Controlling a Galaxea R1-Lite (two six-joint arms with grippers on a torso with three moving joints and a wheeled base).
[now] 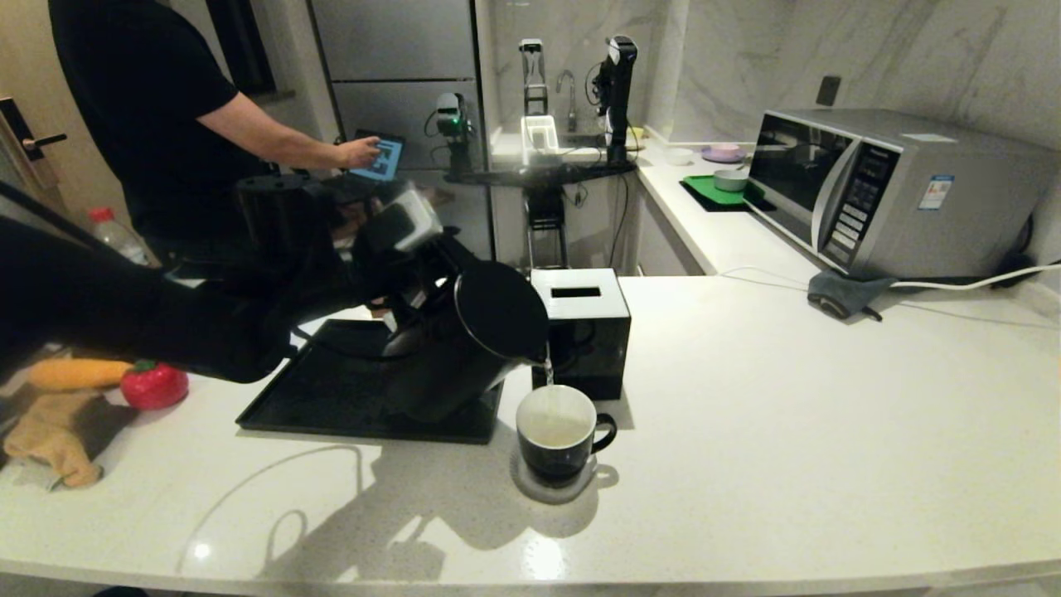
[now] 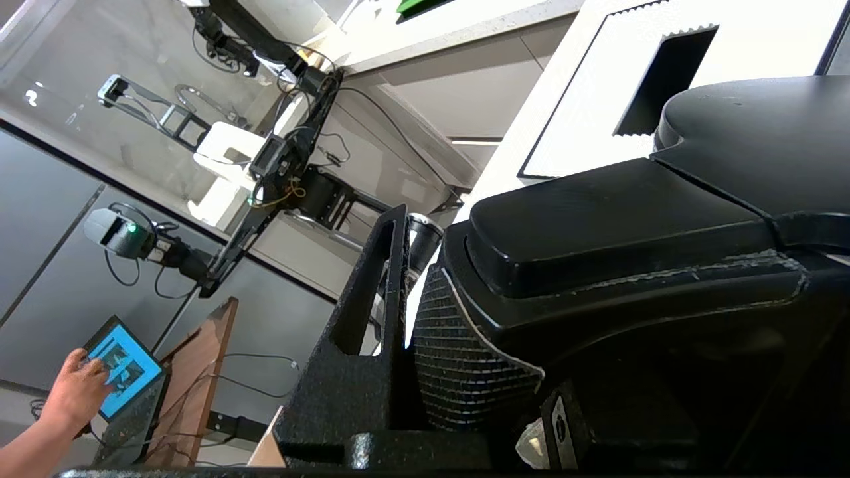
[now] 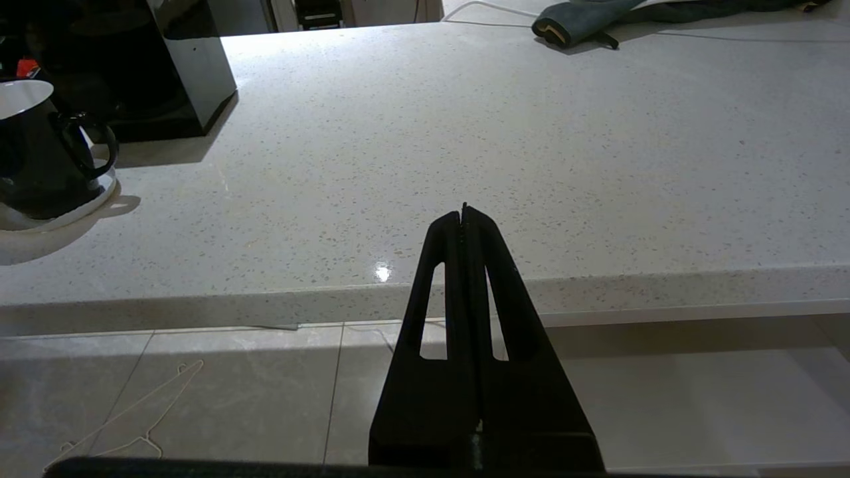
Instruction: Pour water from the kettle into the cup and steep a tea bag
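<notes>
The matte black kettle (image 1: 464, 356) hangs tilted over the counter with its round lid (image 1: 500, 309) facing me and its spout down to the right. A thin stream of clear water (image 1: 548, 373) falls from the spout into the black cup (image 1: 556, 431), which has a white inside and stands on a pale coaster (image 1: 554, 491). My left gripper (image 1: 410, 319) is shut on the kettle's handle (image 2: 611, 226), with one finger (image 2: 372, 312) beside it. My right gripper (image 3: 463, 214) is shut and empty, high near the counter's front edge, to the right of the cup (image 3: 40, 159). No tea bag shows.
A black tray (image 1: 331, 402) lies under and left of the kettle. A black tissue box (image 1: 593, 332) stands right behind the cup. A red toy fruit (image 1: 154, 385) and a yellow cloth lie far left; a microwave (image 1: 895, 191) and a grey cloth (image 1: 845, 294) sit back right. A person stands back left.
</notes>
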